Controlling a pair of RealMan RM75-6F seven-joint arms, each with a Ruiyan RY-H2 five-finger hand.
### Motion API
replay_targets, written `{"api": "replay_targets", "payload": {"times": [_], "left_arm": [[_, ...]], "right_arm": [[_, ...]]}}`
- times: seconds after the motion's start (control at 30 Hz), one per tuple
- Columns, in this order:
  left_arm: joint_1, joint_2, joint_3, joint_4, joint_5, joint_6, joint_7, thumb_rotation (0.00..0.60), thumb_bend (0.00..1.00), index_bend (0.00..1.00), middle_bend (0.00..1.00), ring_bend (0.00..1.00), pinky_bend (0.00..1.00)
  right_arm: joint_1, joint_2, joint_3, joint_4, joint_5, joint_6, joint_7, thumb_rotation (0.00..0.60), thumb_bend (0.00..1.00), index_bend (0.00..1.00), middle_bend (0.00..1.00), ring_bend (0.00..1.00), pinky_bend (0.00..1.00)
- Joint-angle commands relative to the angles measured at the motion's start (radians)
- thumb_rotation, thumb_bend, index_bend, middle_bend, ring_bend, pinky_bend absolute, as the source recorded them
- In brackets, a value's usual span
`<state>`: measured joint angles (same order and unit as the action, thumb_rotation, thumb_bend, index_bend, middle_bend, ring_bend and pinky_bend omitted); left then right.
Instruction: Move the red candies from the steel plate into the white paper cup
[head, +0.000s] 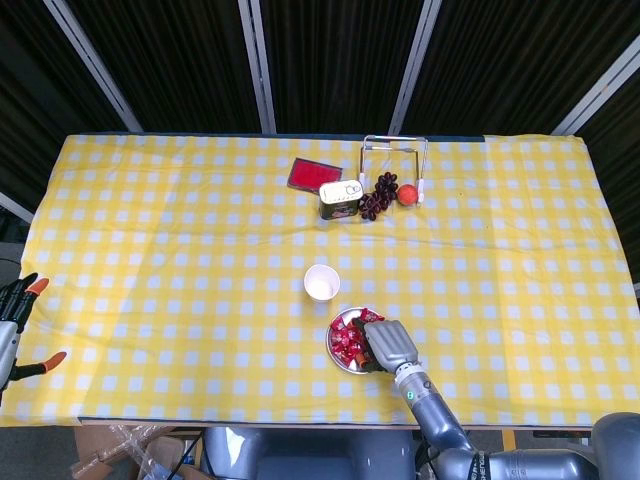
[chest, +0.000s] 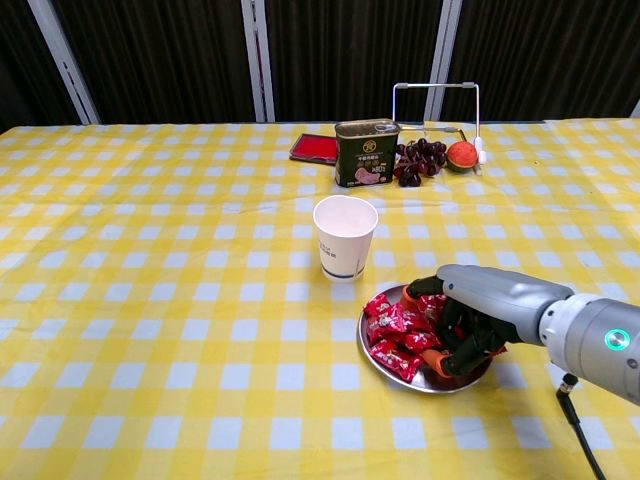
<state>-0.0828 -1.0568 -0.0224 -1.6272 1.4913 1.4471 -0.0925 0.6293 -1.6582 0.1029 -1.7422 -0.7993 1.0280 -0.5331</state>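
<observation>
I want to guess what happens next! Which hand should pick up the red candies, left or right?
The right hand, probably. It is already on the red candies in the steel plate, right beside the white paper cup. The left hand hangs off the table's far left edge, far from both.

A long table covered with a yellow and white checked cloth fills the room's middle. Behind it hang dark black curtains with slanted grey metal bars in front of them. Below the table's near edge, grey floor shows, with a brown cardboard box on it.
</observation>
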Motion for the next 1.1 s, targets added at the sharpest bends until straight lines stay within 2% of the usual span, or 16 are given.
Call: {"api": "replay_targets", "payload": {"times": [0.03, 0.4, 0.73, 1.1], "left_arm": [[0.000, 0.000, 0.000, 0.000, 0.000, 0.000, 0.000, 0.600, 0.02, 0.00, 0.00, 0.00, 0.00], [-0.001, 0.001, 0.000, -0.001, -0.001, -0.001, -0.005, 0.600, 0.02, 0.00, 0.00, 0.00, 0.00], [-0.001, 0.003, 0.000, -0.002, -0.002, -0.002, -0.005, 0.600, 0.02, 0.00, 0.00, 0.00, 0.00], [-0.002, 0.005, -0.001, -0.007, -0.007, -0.006, -0.006, 0.600, 0.02, 0.00, 0.00, 0.00, 0.00]], "right_arm": [[0.004, -0.009, 0.008, 0.006, -0.003, 0.001, 0.010, 0.600, 0.51, 0.67, 0.82, 0.97, 1.00], [0.010, -0.047, 0.048, 0.028, -0.056, 0.034, 0.067, 0.600, 0.51, 0.69, 0.82, 0.97, 1.00], [0.015, -0.056, 0.059, 0.045, -0.056, 0.039, 0.079, 0.600, 0.51, 0.70, 0.82, 0.97, 1.00], [0.021, 0.003, 0.098, -0.026, -0.070, 0.069, 0.074, 0.600, 0.51, 0.70, 0.82, 0.97, 1.00]]}}
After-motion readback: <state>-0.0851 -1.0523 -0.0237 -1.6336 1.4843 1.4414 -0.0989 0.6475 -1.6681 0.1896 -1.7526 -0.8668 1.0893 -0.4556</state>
